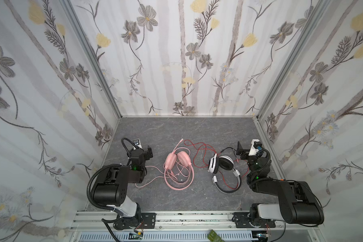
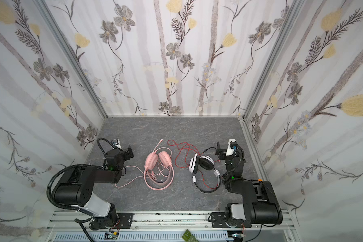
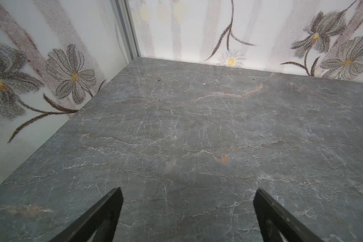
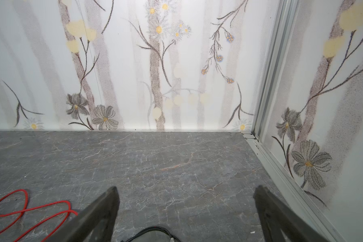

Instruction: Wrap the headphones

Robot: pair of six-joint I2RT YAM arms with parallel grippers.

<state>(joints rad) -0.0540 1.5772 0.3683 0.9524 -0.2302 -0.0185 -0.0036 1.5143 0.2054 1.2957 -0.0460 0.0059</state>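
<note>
- A grey marble-look tabletop (image 1: pixel 176 130) inside a booth with flowered walls (image 1: pixel 176 62).
- The pink headset (image 1: pixel 177 161) lies flat a little left of the table's middle; its earcups sit together toward the back wall and its headband curves toward the near edge; its pink cable (image 1: pixel 144 184) lies in loose loops over and around the band, and one strand trails off to the left.
- The white-and-black headset (image 1: pixel 221 164) lies just right of the middle, apart from the pink one; its thin red cable (image 1: pixel 199 150) sprawls in open tangles on the table between and behind the two headsets, and also crosses the headband.
- The left gripper (image 3: pixel 188 190) hovers over bare table to the left of the pink headset; its jaws stand wide apart with nothing between them.
- The right gripper (image 4: pixel 186 188) hangs just to the right of the white-and-black earcups; its jaws are likewise spread and empty; in its wrist view a loop of red cable lies near one finger, and a dark lead (image 4: pixel 153 230) lies just below the jaws.
- Step in hand, as a judgement: the very start; neither cable is gathered or wound, and nothing is held.
- Next move, as a judgement: a gripper needs to turn inward, come down on a loose stretch of cable and pinch it; the cord is thin and lies flat, so the fingertips must close right at the table surface; the other gripper probably has to steady the headset so that winding does not drag it.
</note>
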